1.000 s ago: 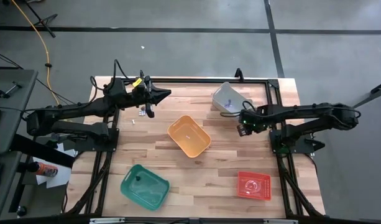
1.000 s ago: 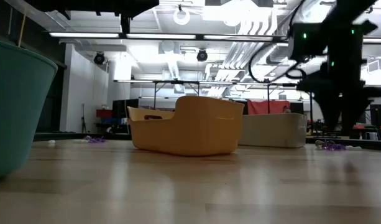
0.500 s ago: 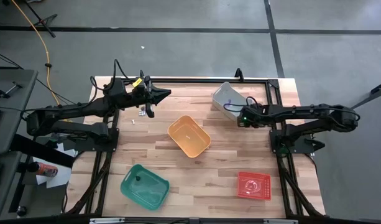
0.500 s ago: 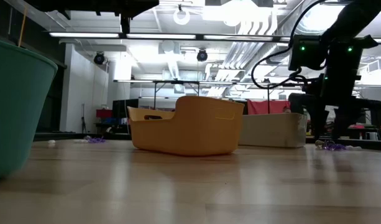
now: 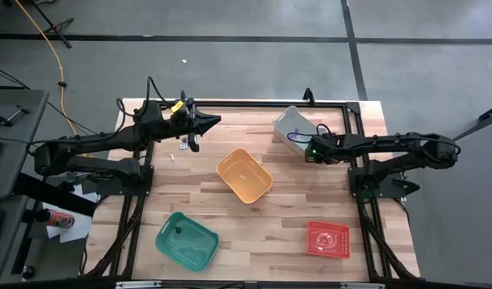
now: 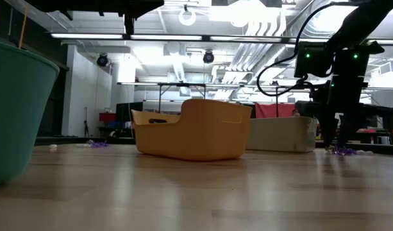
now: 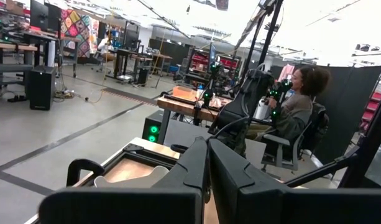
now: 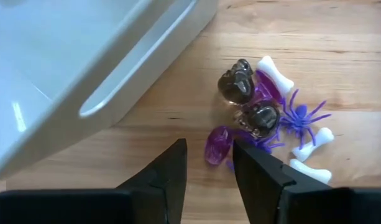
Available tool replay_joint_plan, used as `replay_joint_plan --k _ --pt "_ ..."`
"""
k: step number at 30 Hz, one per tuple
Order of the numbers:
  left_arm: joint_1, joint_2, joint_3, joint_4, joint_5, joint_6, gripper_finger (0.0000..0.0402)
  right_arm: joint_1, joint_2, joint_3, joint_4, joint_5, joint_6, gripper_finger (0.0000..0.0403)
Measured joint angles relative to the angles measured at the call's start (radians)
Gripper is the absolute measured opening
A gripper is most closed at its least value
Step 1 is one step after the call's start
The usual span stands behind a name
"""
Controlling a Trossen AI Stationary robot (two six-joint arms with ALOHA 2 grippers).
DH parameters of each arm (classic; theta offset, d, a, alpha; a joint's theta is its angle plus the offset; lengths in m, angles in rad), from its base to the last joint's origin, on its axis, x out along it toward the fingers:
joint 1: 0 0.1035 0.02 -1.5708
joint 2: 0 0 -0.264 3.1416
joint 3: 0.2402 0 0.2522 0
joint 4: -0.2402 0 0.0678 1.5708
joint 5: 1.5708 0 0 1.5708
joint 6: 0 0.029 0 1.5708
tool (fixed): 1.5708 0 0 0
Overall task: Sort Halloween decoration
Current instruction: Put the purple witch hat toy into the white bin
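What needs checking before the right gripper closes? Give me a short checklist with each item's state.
1. Right gripper over the trinket pile beside the grey bin: ok.
2. Purple skull lined up between the fingers: ok.
3. Jaws apart enough to take it: ok.
4. Target clear of neighbours: not ok; the dark skulls and purple spider crowd it.
5. Fingertips down at table level: ok.
6. Left gripper shut and parked far off, at the table's back edge: ok.
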Motion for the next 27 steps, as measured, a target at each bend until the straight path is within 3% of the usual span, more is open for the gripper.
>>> replay_joint_plan --k 19,27 --pt "0.000 0.000 0.000 0.000 0.000 -0.002 0.0007 0.000 0.058 0.000 0.024 0.011 0.028 0.0068" --pt "0.000 0.000 0.000 0.000 0.000 -0.002 0.0007 0.000 0.057 0.000 0.024 0.012 0.024 0.0013"
